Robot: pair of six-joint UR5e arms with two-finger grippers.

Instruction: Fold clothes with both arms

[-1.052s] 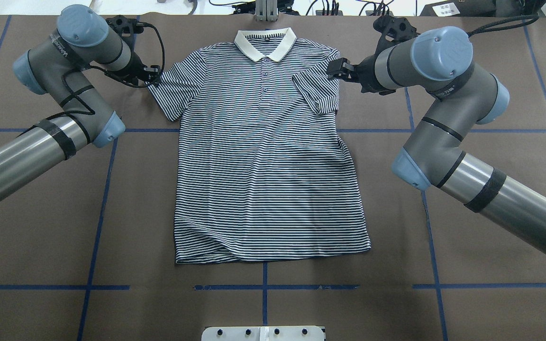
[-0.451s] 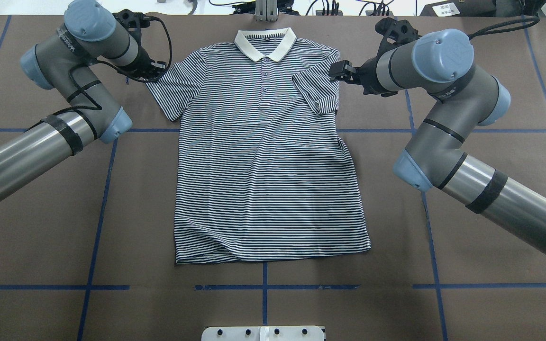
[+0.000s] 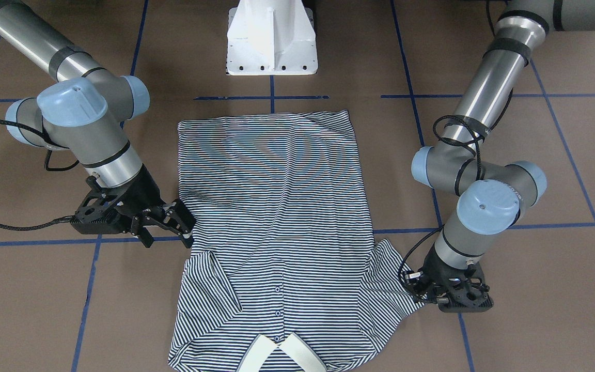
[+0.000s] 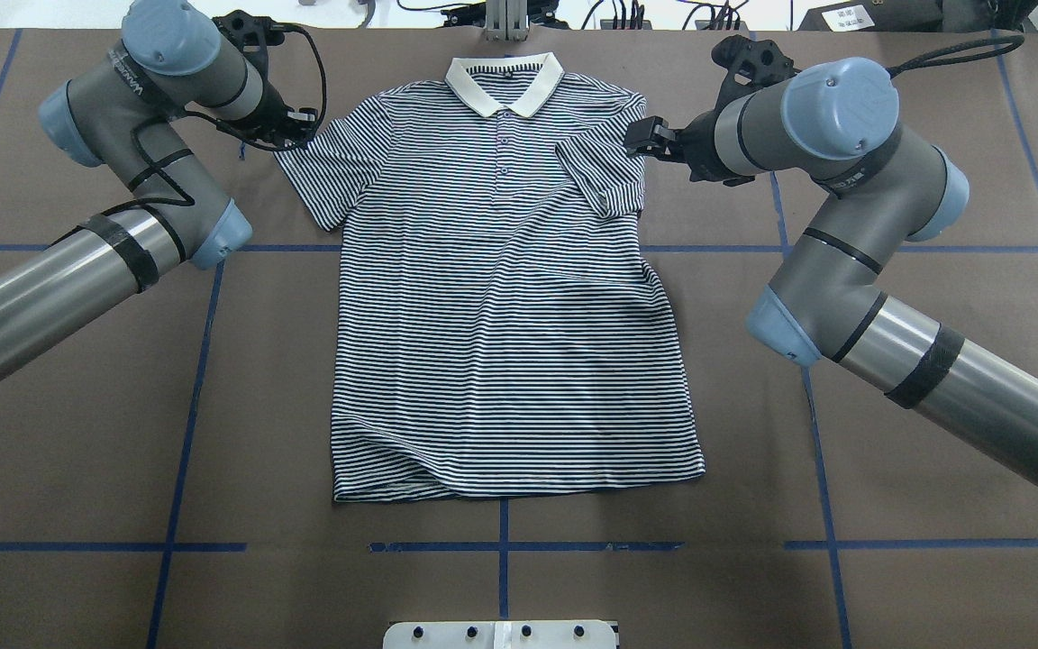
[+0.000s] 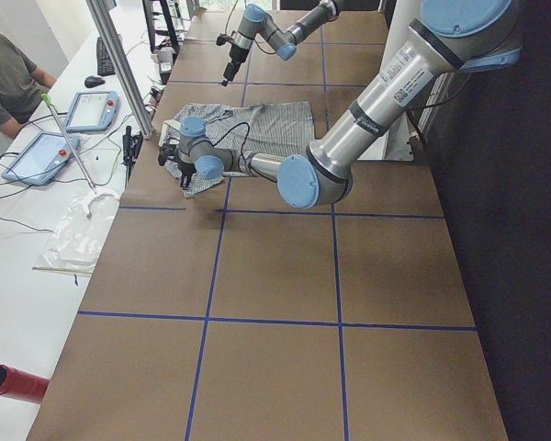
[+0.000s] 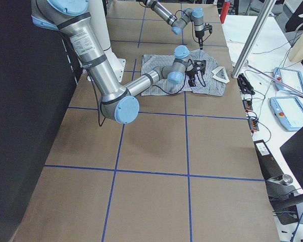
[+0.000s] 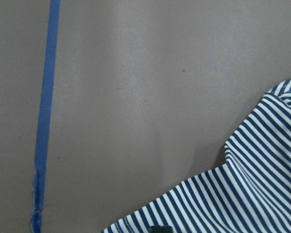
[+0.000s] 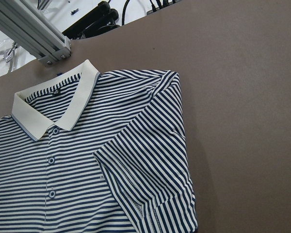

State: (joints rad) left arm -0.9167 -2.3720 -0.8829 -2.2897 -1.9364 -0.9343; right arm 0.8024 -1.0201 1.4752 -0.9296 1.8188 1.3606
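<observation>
The striped polo shirt (image 4: 501, 315) lies flat and face up on the brown table, its cream collar (image 4: 504, 81) at the far edge. One sleeve (image 4: 605, 176) is folded inward onto the chest; the right wrist view shows this sleeve (image 8: 150, 184) close up. The other sleeve (image 4: 321, 180) is spread out. My right gripper (image 3: 184, 222) hovers open beside the folded sleeve's shoulder. My left gripper (image 3: 415, 289) points down at the outer edge of the spread sleeve. It is partly open and still opening. The left wrist view shows mostly bare table beside that sleeve.
Blue tape lines (image 4: 204, 361) grid the table. The white pedestal base (image 3: 271, 36) stands at the robot's side and an aluminium post (image 4: 505, 18) beyond the collar. A seated person (image 5: 5, 83) and control tablets (image 5: 87, 110) are at the far bench.
My left arm has shifted a little toward the far edge, its gripper now at the spread sleeve's upper corner. The right gripper has stayed in place. The shirt lies as before.
</observation>
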